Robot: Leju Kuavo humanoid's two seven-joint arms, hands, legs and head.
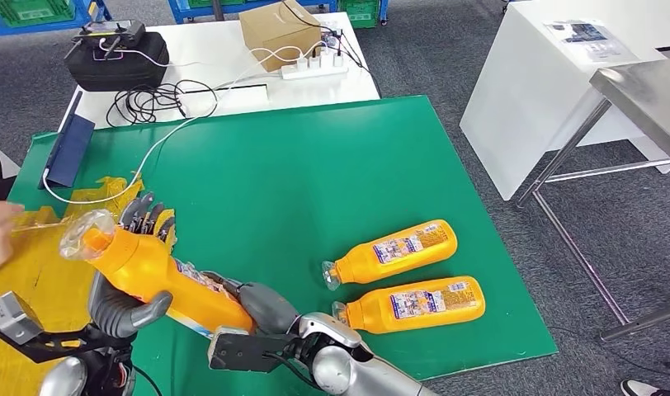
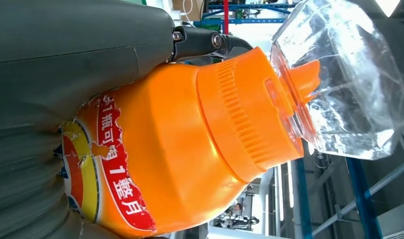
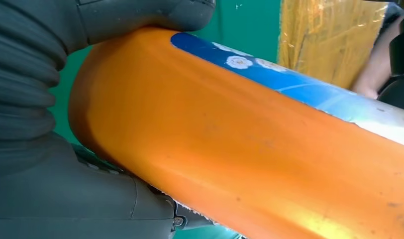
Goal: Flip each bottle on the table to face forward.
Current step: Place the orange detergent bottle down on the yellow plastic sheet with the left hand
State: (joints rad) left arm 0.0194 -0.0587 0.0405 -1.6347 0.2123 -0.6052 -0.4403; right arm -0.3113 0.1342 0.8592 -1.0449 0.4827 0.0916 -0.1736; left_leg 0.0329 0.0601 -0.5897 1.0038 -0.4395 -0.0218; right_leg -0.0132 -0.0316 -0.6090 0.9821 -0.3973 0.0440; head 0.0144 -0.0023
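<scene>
Both robot hands, left (image 1: pixel 142 247) and right (image 1: pixel 261 307), grip the bottle (image 1: pixel 162 276); label half hidden.

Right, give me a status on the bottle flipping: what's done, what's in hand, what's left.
Looks done: two orange plastic bottles, the farther one and the nearer one, lie on the green mat with printed labels up. In hand: a third orange bottle with a clear cap, off the mat, held near its neck by the left hand and at its base by the right hand. Left: turning it and setting it down.
</scene>
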